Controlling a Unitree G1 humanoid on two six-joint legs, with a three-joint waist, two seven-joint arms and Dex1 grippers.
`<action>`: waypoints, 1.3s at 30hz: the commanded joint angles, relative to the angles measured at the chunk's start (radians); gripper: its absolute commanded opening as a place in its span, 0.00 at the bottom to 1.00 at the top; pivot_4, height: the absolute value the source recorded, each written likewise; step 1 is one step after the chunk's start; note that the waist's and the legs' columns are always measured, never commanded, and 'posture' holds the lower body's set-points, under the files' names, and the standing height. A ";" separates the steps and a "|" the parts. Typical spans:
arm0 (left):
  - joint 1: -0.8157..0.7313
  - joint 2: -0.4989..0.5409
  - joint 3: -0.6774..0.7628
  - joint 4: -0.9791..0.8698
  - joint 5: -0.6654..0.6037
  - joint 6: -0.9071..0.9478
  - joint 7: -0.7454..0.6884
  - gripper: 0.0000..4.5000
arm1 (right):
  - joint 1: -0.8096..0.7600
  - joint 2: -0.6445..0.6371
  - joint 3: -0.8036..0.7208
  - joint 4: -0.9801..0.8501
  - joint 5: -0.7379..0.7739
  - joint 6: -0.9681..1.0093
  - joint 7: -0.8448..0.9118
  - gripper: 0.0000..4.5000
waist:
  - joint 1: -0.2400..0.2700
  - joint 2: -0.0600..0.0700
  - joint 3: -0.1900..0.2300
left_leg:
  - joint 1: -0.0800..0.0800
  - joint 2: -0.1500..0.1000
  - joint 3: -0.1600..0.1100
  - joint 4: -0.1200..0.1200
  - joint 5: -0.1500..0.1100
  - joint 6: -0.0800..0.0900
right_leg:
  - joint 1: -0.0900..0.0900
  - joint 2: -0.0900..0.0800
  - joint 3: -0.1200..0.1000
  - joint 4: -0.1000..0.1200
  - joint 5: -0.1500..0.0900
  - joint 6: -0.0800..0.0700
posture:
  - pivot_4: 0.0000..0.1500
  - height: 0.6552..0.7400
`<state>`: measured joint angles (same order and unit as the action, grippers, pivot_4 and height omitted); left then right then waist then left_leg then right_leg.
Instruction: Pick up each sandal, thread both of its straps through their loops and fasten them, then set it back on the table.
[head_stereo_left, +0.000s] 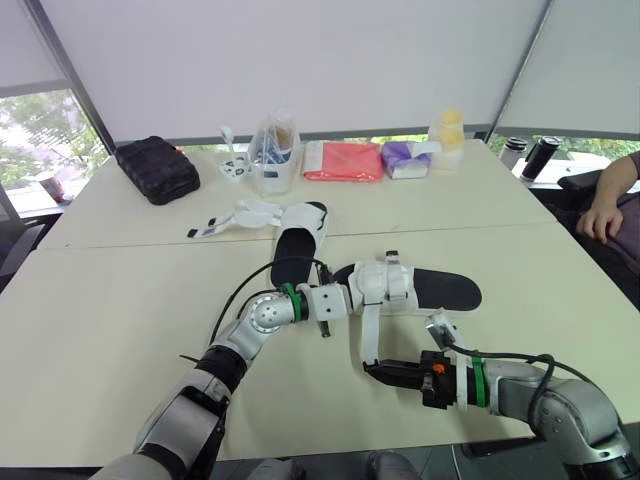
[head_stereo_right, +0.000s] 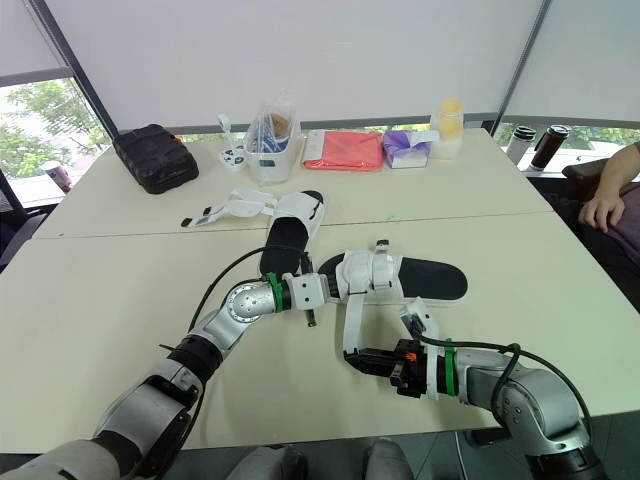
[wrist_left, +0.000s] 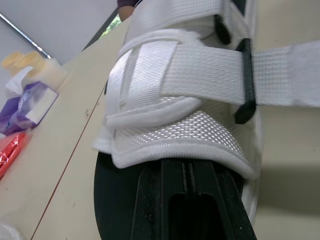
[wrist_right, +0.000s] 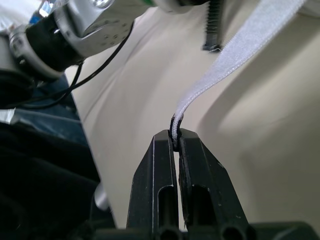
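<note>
Sandal (head_stereo_left: 440, 288) lies in the middle of the table (head_stereo_left: 120, 300), the shut left claw tucked into its left end. 1 white strap (head_stereo_left: 370, 330) runs from its loop (wrist_left: 245, 80) toward the robot, its tip pinched tight in the right claw (head_stereo_left: 372, 370). The other sandal (head_stereo_left: 300, 240) lies just behind, straps loose.

Reaches into the black-soled, white-strapped sandal (head_stereo_right: 435, 280) at one end with the shut left end effector (head_stereo_right: 335, 287); pinches its long white woven strap (head_stereo_right: 352, 318) (stretched toward the near edge) in the right end effector (head_stereo_right: 351, 357), above the pale bench (head_stereo_right: 100, 300).
</note>
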<state>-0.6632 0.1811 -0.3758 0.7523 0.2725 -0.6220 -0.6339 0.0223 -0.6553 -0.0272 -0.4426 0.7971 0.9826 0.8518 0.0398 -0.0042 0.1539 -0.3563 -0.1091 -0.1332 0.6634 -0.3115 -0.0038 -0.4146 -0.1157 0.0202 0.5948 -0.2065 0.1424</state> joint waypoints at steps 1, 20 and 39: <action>0.039 -0.001 -0.047 0.043 0.024 0.014 -0.035 0.00 | 0.023 -0.020 -0.004 -0.079 0.055 0.025 0.007 0.01 | 0.000 0.000 0.000 | 0.000 0.000 0.000 0.000 0.000 0.000 | 0.000 0.000 0.000 0.000 0.000 0.000 | 1.00 1.00; 0.021 -0.010 -0.038 0.067 0.027 0.009 -0.028 0.00 | -0.380 0.177 -0.244 0.242 0.507 0.166 -0.328 0.01 | 0.000 -0.001 0.001 | 0.000 -0.001 -0.001 0.000 -0.001 0.001 | 0.000 -0.001 0.000 -0.001 0.000 0.000 | 1.00 1.00; 0.030 -0.008 -0.037 0.058 0.027 0.014 -0.017 0.00 | -0.506 0.286 -0.320 0.505 0.440 0.123 -0.599 0.68 | -0.002 0.002 -0.001 | 0.000 -0.002 -0.001 0.000 -0.001 0.001 | 0.000 -0.001 0.000 0.000 0.000 -0.001 | 1.00 1.00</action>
<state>-0.6709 0.1732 -0.3743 0.7679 0.2714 -0.6231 -0.6381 -0.4644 -0.3638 -0.3280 0.0793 1.2433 1.1213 0.2633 0.0376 -0.0026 0.1530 -0.3564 -0.1110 -0.1340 0.6634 -0.3121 -0.0026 -0.4147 -0.1170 0.0202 0.5951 -0.2061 0.1417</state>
